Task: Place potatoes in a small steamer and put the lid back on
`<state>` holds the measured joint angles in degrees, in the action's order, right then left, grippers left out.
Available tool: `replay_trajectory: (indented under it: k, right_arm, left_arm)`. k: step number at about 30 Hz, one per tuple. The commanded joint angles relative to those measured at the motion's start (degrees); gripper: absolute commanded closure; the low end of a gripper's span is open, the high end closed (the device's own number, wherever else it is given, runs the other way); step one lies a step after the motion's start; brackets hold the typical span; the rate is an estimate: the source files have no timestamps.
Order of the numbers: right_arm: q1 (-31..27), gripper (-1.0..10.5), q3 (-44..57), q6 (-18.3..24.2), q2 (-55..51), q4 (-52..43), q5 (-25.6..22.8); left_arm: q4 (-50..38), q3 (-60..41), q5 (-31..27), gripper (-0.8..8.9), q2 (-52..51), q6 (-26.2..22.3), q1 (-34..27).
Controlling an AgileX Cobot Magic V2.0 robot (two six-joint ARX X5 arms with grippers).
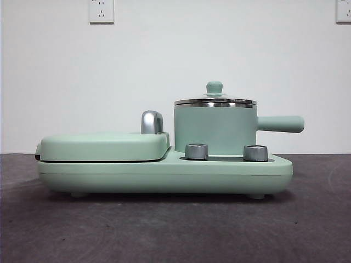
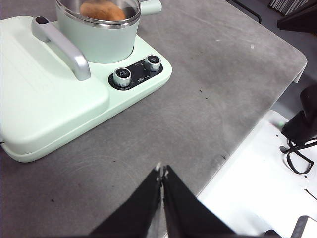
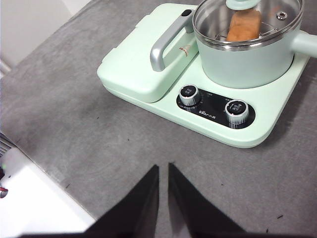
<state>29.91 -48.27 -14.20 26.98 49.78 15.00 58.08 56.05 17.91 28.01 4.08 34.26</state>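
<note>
Potatoes (image 3: 243, 26) lie in the lidded small steamer (image 3: 247, 62), apparently well apart from both grippers' closed, empty fingers (image 3: 148, 191).

Front camera looks level across the counter (image 1: 175, 230); both wrist cameras look down at the steamer (image 1: 215, 130), well back.

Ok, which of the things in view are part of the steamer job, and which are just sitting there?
Part of the job:
- potato, inside the pot
- small steamer
- glass lid, on the pot

Just there:
- griddle cover with its chrome handle
- two control knobs
- appliance base
- wall sockets
</note>
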Motion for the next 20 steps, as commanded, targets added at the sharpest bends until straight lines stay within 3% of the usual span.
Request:
replay_trajectory:
  k: [1,7,10,20]
  right_arm:
    - [0.3,9.2,-0.3,-0.1,0.2,-0.7,0.0]
    - [0.3,9.2,-0.3,-0.1,0.2,-0.7,0.0]
    - [0.3,9.2,-0.3,-0.1,0.2,-0.7,0.0]
    - [0.3,9.2,-0.3,-0.1,0.2,-0.7,0.0]
  left_arm:
    - [-0.5,0.3,-0.1,8.07,0.0,0.0,0.3]
    - [-0.7,0.1,-0.1,8.07,-0.4,0.0,-0.6]
    - [-3.0,-1.4,-0.1,8.06,-1.1,-0.3,-5.1]
    - [-33.8,-26.2,-0.1,8.07,-14.6,-0.1,-25.1]
